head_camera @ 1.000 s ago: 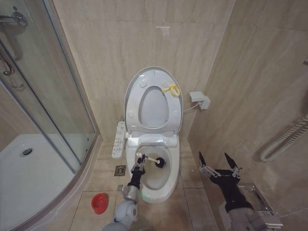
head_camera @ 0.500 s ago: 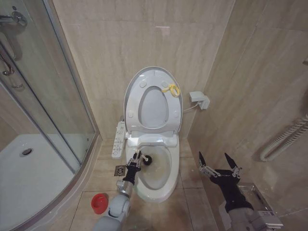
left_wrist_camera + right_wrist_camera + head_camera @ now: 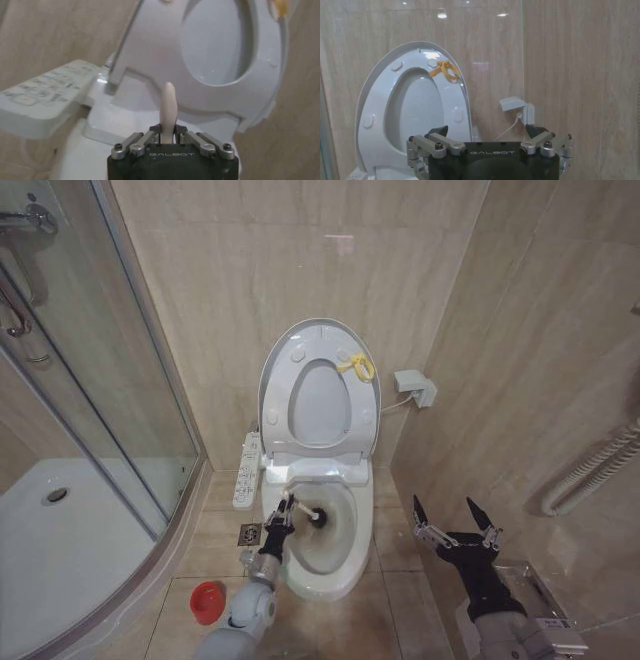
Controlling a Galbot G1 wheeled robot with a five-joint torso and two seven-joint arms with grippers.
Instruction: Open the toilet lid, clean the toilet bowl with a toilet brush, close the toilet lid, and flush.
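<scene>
The toilet lid (image 3: pixel 318 405) stands raised against the back wall, behind the upturned seat ring (image 3: pixel 367 415), with a yellow loop (image 3: pixel 355 365) near the top. Below lies the open toilet bowl (image 3: pixel 338 558). My left gripper (image 3: pixel 280 517) hovers over the bowl's left rim, shut on the toilet brush (image 3: pixel 322 520); the dark head sits inside the bowl. In the left wrist view my left gripper (image 3: pixel 167 135) clamps the white handle (image 3: pixel 168 105), pointing toward the lid (image 3: pixel 215 41). My right gripper (image 3: pixel 457 525) hangs open right of the toilet, and the right wrist view shows it (image 3: pixel 490 139) facing the lid (image 3: pixel 417 108).
A red holder cup (image 3: pixel 206 602) stands on the floor left of the bowl, near a floor drain (image 3: pixel 249 533). The button panel (image 3: pixel 246 470) juts from the toilet's left side. A glass shower enclosure (image 3: pixel 90 410) fills the left; a wall box (image 3: pixel 414 387) and tiled wall close the right.
My left gripper swung the brush head from the bowl's middle toward its left rim, then back toward the middle. The right arm stayed still.
</scene>
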